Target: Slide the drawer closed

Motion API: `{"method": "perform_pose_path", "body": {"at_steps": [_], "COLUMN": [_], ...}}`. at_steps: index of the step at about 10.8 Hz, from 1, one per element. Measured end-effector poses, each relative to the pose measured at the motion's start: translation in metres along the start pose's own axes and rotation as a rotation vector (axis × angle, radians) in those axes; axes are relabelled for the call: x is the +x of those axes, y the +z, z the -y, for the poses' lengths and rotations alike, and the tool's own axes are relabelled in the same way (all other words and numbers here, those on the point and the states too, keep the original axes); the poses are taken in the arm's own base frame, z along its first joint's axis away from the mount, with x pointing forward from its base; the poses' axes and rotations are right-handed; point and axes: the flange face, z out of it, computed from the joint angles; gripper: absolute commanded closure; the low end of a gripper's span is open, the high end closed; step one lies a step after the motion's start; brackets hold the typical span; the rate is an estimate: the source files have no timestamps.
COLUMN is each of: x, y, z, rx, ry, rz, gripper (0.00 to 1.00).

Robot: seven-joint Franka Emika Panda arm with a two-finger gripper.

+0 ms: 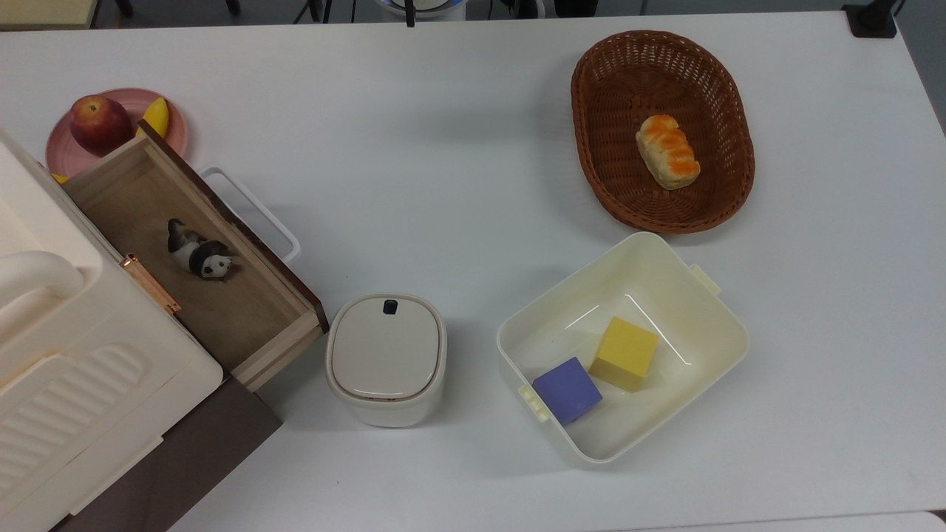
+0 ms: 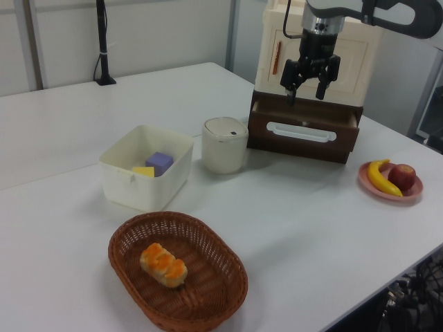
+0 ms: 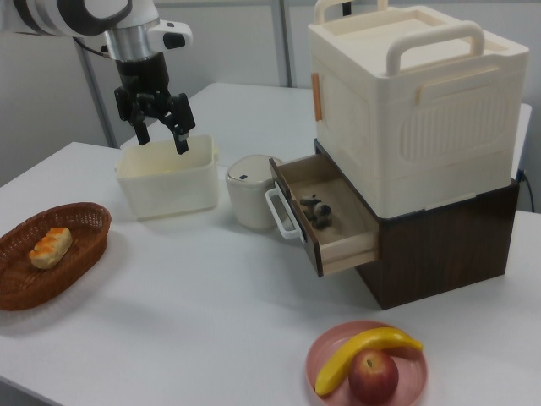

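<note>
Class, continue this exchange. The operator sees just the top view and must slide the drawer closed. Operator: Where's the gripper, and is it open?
Observer: The gripper is open, hanging high over the table, apart from the drawer.
Operator: What does the drawer slide into?
Observer: A dark wooden cabinet that carries the cream box.

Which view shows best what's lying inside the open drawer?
The top view: it looks straight into the drawer, showing a panda figure on the brown bottom. The right view shows the figure obliquely. The left view gives the front panel and white handle.
</note>
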Motion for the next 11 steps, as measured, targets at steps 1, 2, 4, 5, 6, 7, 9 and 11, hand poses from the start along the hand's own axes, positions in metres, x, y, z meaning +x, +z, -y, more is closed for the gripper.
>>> {"method": "perform_pose_path", "body": {"at_steps": [1,2,4,5,6,7,9,11], "x": [0.001,0.001,0.003,0.003,0.003,0.003,0.004,0.006], "y": [0.001,0.003,0.005,0.006,0.006,0.006,0.009,0.012], "z": [0.001,0.001,0.003,0.003,0.003,0.003,0.005,0.006], "rx": [0.0,-0.001,-0.001,-0.001,-0.001,-0.001,-0.001,-0.002], "ry": [-0.001,-0.002,-0.004,-0.004,-0.004,-0.004,-0.007,-0.009], "rz": [0.003,0.005,0.009,0.011,0.011,0.011,0.016,0.022], "gripper": [0.0,0.0,0.0,0.0,0.0,0.0,0.0,0.0]}}
